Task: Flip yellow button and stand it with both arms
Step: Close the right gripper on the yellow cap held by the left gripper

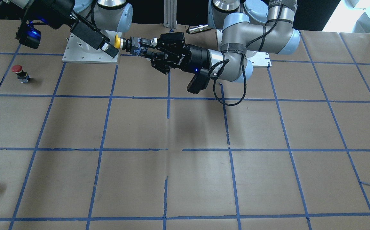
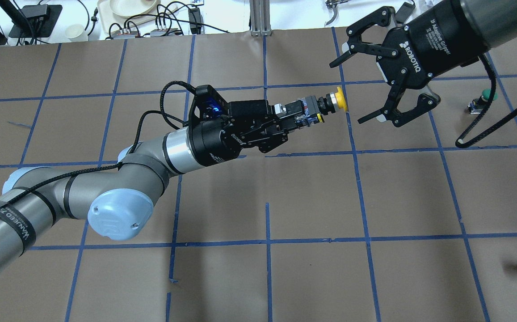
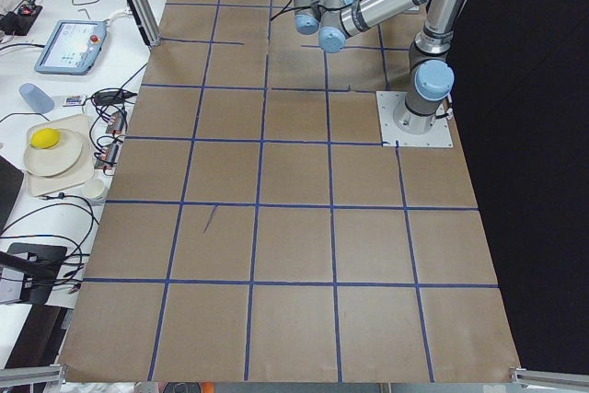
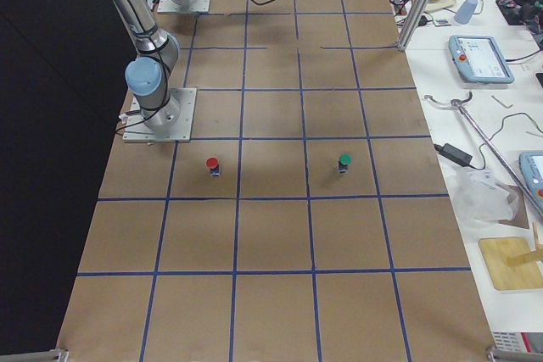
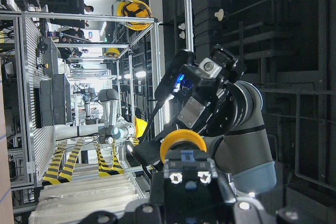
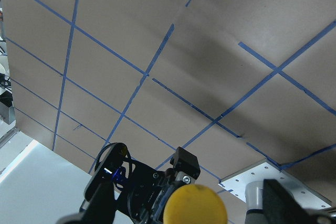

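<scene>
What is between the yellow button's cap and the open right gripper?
Nothing. In the overhead view the yellow button, held by the left gripper, faces the right gripper across a free gap; only table paper shows behind it.

Table top (image 6: 173,30) covered in brown paper fills the frame, seen at a tilt. Blue tape lines (image 6: 105,46) divide it into a grid. A broad soft shadow (image 6: 226,77) crosses the middle.

Bottom centre, close up: round cap of the yellow button (image 6: 195,204), facing the lens. Directly behind it is the left gripper (image 6: 181,182), black, with a blue light (image 6: 112,172). The cap hides its hold on the button.

Lower right: silver bolted plate (image 6: 251,178) lying on the table. A dark finger (image 6: 286,203) juts in at the bottom right edge. Lower left: pale surface (image 6: 31,182) beyond the table edge.
</scene>
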Controlling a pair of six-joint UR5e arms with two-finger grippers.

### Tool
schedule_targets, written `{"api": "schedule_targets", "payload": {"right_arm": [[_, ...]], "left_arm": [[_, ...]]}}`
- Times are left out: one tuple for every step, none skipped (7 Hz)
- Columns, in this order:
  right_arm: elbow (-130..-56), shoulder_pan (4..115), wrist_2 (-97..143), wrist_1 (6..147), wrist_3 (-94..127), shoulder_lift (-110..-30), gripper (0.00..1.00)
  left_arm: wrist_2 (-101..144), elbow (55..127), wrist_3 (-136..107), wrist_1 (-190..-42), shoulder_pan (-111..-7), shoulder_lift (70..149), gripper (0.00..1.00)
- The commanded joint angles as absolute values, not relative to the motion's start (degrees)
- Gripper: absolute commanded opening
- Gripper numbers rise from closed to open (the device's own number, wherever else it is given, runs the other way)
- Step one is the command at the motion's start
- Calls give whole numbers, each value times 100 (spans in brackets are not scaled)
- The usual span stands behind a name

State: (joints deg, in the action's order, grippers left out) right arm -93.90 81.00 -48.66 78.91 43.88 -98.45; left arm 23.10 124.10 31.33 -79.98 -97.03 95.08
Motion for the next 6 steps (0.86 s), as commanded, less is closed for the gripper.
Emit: {"api": "schedule_targets", "payload": {"right_arm": [[-9431,8104,-4852,7778,4421,-9888,94],[-9431,8104,-4852,7787,4464,-9888,83],[-9422,8104,-4825,7805,4595,-9888,66],[-9413,8104,-4512,7805,4658,-9862,42],[-9413,8095,-4343,7822,4702,-9853,25],[-9404,8095,-4342,7814,4702,-9861,15]], "left_arm": [[2303,12410,3129,-7998,-9703,9501,12],[2303,12410,3129,-7998,-9703,9501,12],[2303,12410,3129,-7998,-9703,9501,12],[2303,12401,3129,-7998,-9703,9501,13],[2303,12410,3129,-7998,-9703,9501,13],[2311,12410,3129,-7998,-9703,9501,13]]}}
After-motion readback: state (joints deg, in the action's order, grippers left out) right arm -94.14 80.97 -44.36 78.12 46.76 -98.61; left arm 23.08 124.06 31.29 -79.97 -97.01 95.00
